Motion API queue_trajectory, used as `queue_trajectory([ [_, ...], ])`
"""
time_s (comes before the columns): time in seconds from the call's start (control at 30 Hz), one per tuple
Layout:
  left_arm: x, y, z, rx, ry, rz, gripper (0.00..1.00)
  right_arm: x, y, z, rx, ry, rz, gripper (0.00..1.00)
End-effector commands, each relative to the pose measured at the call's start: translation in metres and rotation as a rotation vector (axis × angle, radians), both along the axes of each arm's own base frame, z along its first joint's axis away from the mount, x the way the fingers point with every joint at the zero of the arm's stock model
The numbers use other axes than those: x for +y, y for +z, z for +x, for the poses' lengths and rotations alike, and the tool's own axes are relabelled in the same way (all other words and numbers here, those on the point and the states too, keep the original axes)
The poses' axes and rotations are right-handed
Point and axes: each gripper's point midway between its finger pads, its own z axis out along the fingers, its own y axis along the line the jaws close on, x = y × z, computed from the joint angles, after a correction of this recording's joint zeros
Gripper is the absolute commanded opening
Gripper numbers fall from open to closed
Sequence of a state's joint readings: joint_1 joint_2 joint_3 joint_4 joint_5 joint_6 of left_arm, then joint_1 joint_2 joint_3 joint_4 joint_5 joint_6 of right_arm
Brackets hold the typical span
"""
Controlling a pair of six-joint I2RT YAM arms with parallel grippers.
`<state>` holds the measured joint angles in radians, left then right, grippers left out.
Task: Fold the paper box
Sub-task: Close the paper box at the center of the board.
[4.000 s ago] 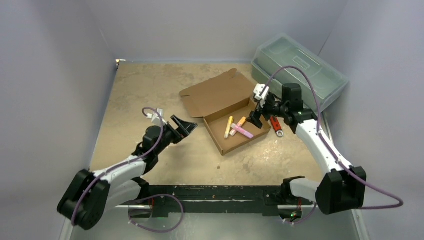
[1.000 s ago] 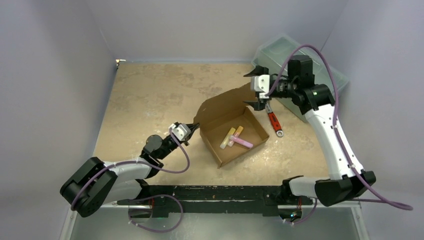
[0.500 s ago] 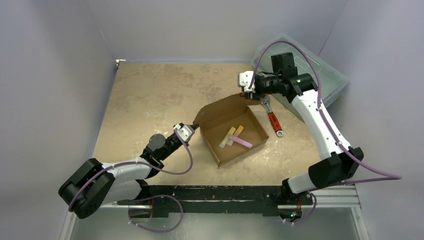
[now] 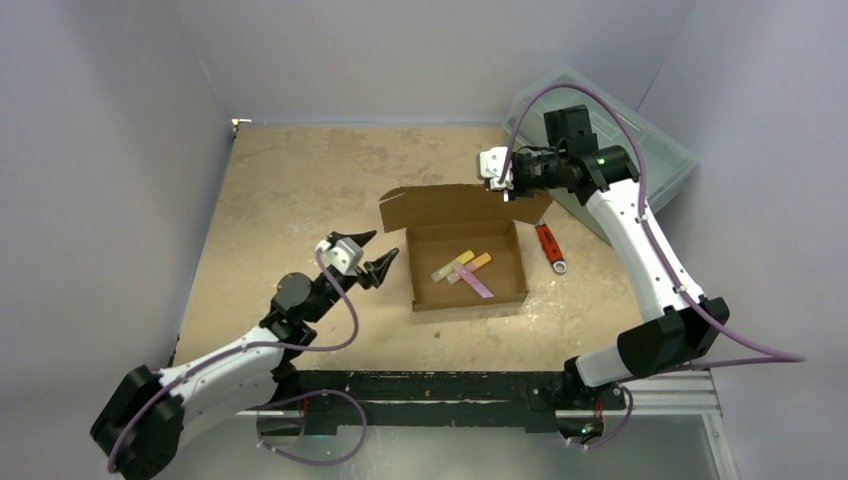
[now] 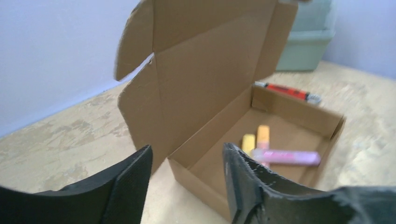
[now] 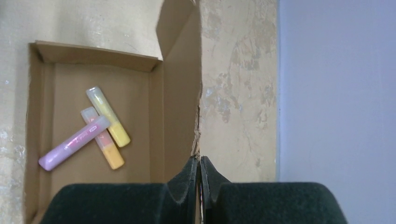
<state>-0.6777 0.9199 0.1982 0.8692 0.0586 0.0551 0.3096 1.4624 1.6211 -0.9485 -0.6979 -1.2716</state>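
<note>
The brown paper box [image 4: 470,299] sits mid-table with its lid [image 4: 450,206] standing upright at the far side. Inside lie three markers [image 4: 463,270]: yellow, orange and purple. My right gripper [image 4: 505,182] is shut on the lid's top edge near its right end; the right wrist view shows the fingertips [image 6: 199,164] pinching the cardboard edge [image 6: 198,130]. My left gripper [image 4: 367,258] hangs open just left of the box, touching nothing. In the left wrist view its fingers [image 5: 128,182] frame the box's near corner [image 5: 187,175] at a short distance.
A translucent grey-green toolbox [image 4: 612,140] stands at the back right, partly behind the right arm. A red-handled wrench [image 4: 548,246] lies on the table right of the box. Grey walls close in the table at left, back and right.
The left gripper let go of the box's left corner, opened and drew back left. The right gripper closed on the lid's edge. The box turned squarer to the table, lid upright.
</note>
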Motion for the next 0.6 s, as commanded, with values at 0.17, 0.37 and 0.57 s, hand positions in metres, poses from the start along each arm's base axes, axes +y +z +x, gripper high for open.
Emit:
queue_trajectory([
  [0.17,0.015,0.09,-0.03,0.008,-0.035,-0.231,0.71,0.001,0.01,-0.011,-0.029,0.033,0.01,0.06],
  [0.37,-0.011,0.119,-0.013,-0.117,-0.092,0.029,0.73,0.002,0.007,-0.014,-0.016,0.043,0.012,0.06],
  [0.57,-0.06,0.131,0.017,-0.201,-0.264,0.4,0.73,0.002,0.003,-0.017,-0.006,0.049,0.009,0.06],
])
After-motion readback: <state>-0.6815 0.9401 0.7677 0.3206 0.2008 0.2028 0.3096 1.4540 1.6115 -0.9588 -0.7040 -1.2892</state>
